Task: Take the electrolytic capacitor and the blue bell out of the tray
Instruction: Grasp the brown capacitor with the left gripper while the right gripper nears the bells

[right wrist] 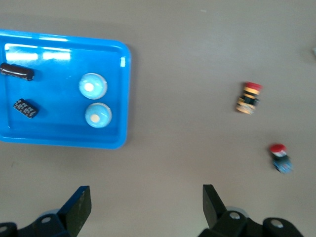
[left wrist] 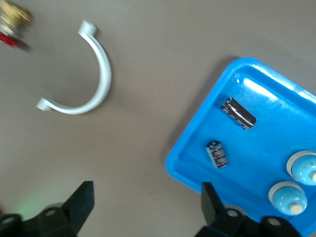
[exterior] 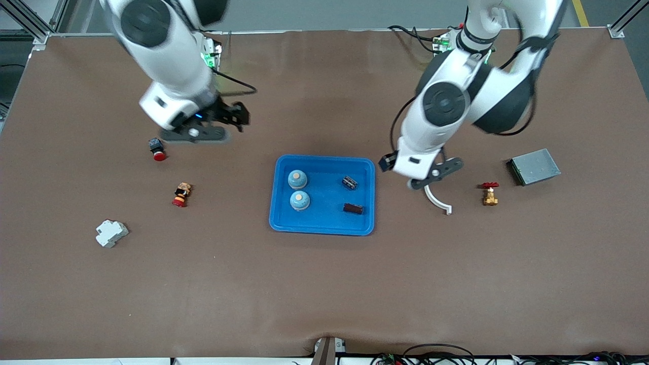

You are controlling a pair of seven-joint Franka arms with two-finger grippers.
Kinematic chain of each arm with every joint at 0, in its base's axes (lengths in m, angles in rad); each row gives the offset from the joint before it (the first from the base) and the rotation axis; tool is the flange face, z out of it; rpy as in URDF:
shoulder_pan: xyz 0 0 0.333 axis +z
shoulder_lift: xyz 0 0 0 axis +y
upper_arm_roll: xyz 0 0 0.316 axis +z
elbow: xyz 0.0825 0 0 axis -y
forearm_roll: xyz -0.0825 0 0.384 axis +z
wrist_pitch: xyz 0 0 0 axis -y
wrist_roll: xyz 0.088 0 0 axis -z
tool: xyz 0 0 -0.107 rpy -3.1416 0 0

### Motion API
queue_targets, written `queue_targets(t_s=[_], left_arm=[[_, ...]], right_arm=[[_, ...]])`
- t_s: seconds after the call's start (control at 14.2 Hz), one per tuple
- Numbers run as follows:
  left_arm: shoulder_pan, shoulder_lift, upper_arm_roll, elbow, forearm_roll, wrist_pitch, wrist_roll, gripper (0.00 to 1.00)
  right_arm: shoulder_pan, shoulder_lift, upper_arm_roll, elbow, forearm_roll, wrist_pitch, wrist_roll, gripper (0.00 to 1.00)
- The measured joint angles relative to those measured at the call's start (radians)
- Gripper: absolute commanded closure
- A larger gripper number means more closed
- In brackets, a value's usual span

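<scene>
Brown tabletop (exterior: 324,284) carries the tray (exterior: 323,227) with bells (exterior: 297,179) and capacitors (exterior: 349,182). Left gripper (exterior: 435,177) hovers beside it, jaws apart, probably to reach in; right gripper (exterior: 203,131) waits, jaws apart.

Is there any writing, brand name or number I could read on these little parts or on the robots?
No text can be read.
Capacitors in the blue tray: pale markings, too blurred to read.
Grey metal box: no label visible.
White breaker-like block: too small to tell.
Blue bells: no writing.
</scene>
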Motion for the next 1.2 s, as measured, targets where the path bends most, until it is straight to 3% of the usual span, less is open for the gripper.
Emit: queue_targets(t_s=[0.28, 0.42, 0.71, 1.06, 1.13, 1.2], left_arm=[[-0.074, 0.135, 0.001, 0.000, 0.001, 0.176, -0.192, 0.25], [-0.097, 0.181, 0.001, 0.001, 0.001, 0.234, -0.276, 0.33], [-0.143, 0.262, 0.002, 0.000, 0.001, 0.270, -0.420, 0.36], [-0.155, 0.340, 0.010, 0.001, 0.095, 0.391, -0.553, 0.40], [-0.155, 0.352, 0.011, 0.001, 0.106, 0.405, -0.566, 0.46], [-0.155, 0.359, 0.012, 0.001, 0.110, 0.417, -0.571, 0.57]], right_arm=[[0.044, 0.127, 0.000, 0.014, 0.000, 0.167, 0.000, 0.00], [0.043, 0.153, -0.005, 0.025, 0.028, 0.192, -0.001, 0.00], [-0.053, 0.160, -0.024, 0.033, 0.226, 0.166, -0.273, 0.00], [-0.085, 0.190, -0.023, 0.032, 0.242, 0.085, -0.422, 0.00], [-0.082, 0.192, -0.022, 0.032, 0.237, 0.079, -0.422, 0.00], [-0.082, 0.192, -0.022, 0.032, 0.237, 0.077, -0.422, 0.00]])
